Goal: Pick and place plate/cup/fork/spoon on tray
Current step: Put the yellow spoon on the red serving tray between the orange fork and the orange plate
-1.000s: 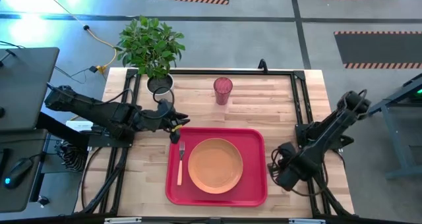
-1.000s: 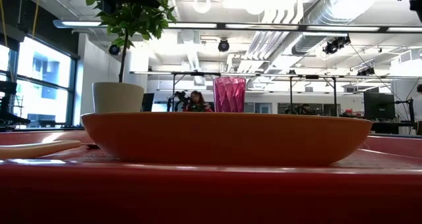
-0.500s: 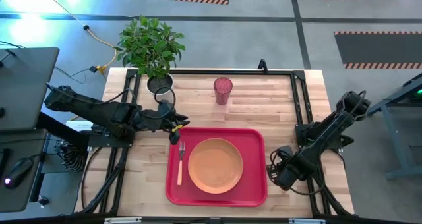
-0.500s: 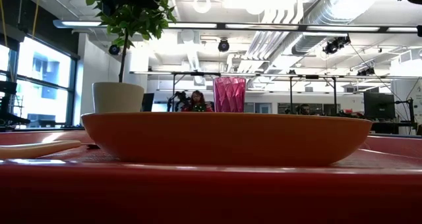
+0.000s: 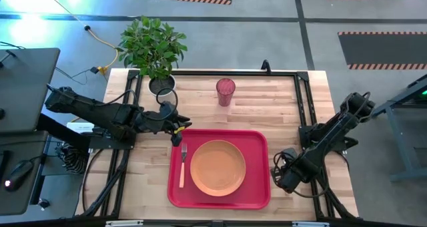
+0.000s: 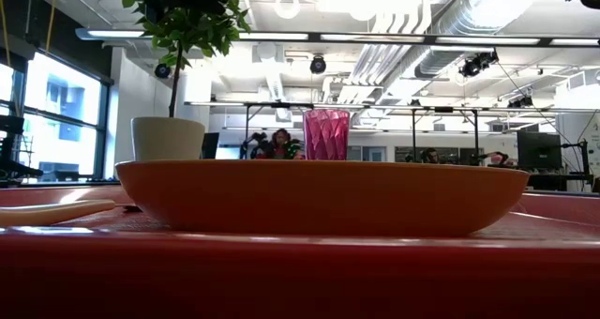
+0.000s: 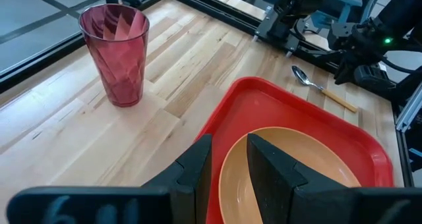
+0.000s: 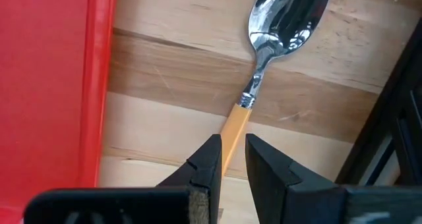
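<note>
The red tray (image 5: pixel 260 137) lies on the table's near middle. The orange plate (image 5: pixel 217 167) rests flat in it, and the fork (image 5: pixel 181 164) lies in it left of the plate. The pink cup (image 5: pixel 225 91) stands upright on the table beyond the tray and also shows in the left wrist view (image 7: pixel 117 53). The spoon (image 8: pixel 264 72) lies flat on the wood right of the tray. My right gripper (image 8: pixel 233 159) is over its orange handle, a narrow gap between the fingers. My left gripper (image 7: pixel 229 165) hovers at the tray's far left corner, slightly open and empty. My right gripper comes from above with one finger on each side of the spoon's orange handle (image 8: pixel 235 128), about its middle and lying across it. The spoon lies flat on the table. Whether the fingers touch the handle I cannot tell.
A white pot with a green plant (image 5: pixel 162 85) stands at the table's far left corner. A black frame rail (image 5: pixel 303 120) runs along the right edge, close behind the spoon. Bare wood lies between the cup and the tray.
My right arm has lowered a little, over the spoon. The tray, plate, fork and cup have stayed where they were.
</note>
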You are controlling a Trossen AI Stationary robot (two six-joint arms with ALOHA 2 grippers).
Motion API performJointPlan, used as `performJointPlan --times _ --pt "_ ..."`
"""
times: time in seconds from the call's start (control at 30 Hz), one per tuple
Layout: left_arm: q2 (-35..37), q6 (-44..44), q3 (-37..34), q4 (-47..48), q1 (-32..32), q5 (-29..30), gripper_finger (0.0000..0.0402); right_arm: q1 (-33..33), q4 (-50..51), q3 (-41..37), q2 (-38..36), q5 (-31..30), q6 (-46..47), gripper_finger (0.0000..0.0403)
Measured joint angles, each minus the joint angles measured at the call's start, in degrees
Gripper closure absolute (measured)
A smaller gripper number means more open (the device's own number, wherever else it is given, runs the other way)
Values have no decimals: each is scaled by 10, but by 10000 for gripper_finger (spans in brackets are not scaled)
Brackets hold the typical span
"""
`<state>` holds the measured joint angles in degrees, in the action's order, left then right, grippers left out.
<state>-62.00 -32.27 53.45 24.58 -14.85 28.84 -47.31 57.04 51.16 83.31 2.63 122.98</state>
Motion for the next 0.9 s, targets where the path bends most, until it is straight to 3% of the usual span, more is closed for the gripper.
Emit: performJointPlan --times 0.33,0.5,0.67,0.9 --pt "0 0 0 0 0 0 314 0 -2 0 0 0 -8 335" --pt "0 0 0 0 0 0 314 0 -10 0 0 24 -17 292" --pt "0 0 0 0 0 0 314 0 -6 0 0 4 1 244" --pt "0 0 0 0 0 0 314 -4 -25 -25 14 8 21 226"
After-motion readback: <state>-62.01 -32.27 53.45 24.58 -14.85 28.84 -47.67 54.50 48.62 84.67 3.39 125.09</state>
